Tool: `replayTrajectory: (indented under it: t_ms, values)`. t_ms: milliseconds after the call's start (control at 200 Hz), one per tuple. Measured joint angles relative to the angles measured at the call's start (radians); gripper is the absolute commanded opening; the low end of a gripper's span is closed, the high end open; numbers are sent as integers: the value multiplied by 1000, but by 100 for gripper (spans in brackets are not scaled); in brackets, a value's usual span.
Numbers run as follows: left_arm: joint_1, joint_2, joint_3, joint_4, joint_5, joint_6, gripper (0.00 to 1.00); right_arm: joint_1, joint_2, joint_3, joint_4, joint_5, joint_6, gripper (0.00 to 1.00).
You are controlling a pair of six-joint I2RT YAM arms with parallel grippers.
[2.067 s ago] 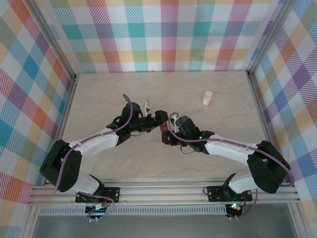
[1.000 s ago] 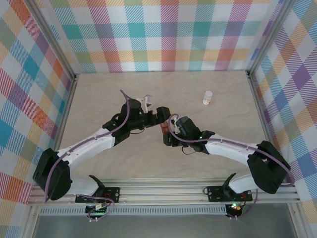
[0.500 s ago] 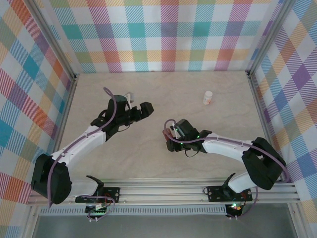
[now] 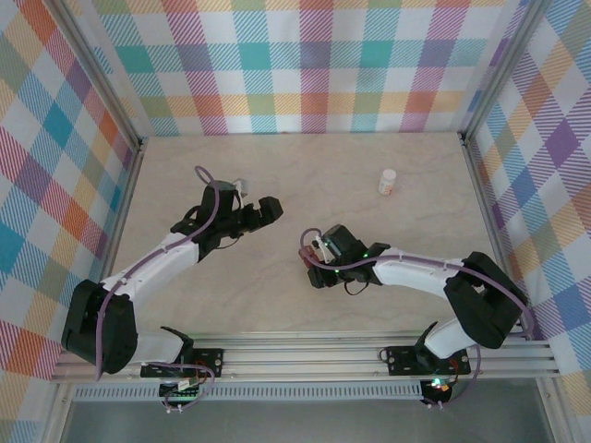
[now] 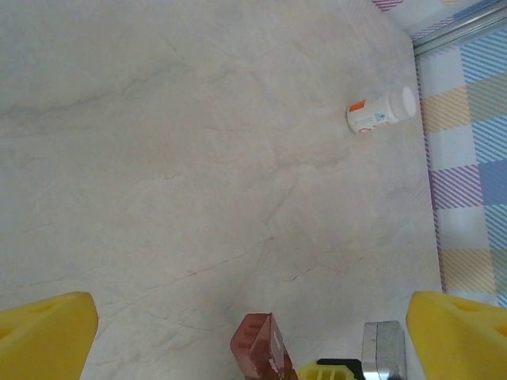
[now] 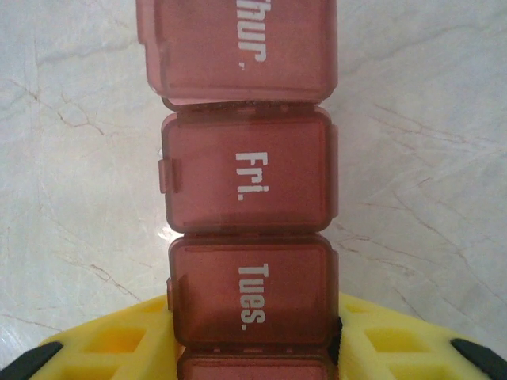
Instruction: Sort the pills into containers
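Containers (image 6: 249,190) pinched in my right claw (image 6: 253,340), left claw (image 5: 252,317) spread near them (white bottle (image 5: 380,112) well apart).

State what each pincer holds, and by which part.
The right pincer grips the pill strip by its sides, at the Tues. compartment. The left pincer is open, holding nothing.

left arm: runs from its base forward and inward, forearm angled toward the centre. left gripper (image 4: 261,209): held above the desk (image 4: 388,305), jaws spread wide, yellow fingertips (image 5: 43,332) far apart. right arm: stretched leftward, low. right gripper (image 4: 312,261): pointing left, yellow pads (image 6: 103,348) against both sides of the containers (image 6: 249,182).
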Motion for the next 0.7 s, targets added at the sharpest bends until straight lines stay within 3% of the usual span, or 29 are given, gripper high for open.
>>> replayTrajectory:
  t_ms: [700]
  values:
    - [0, 0, -10, 6, 18, 0, 100, 65, 113, 76, -61, 43, -40, 53]
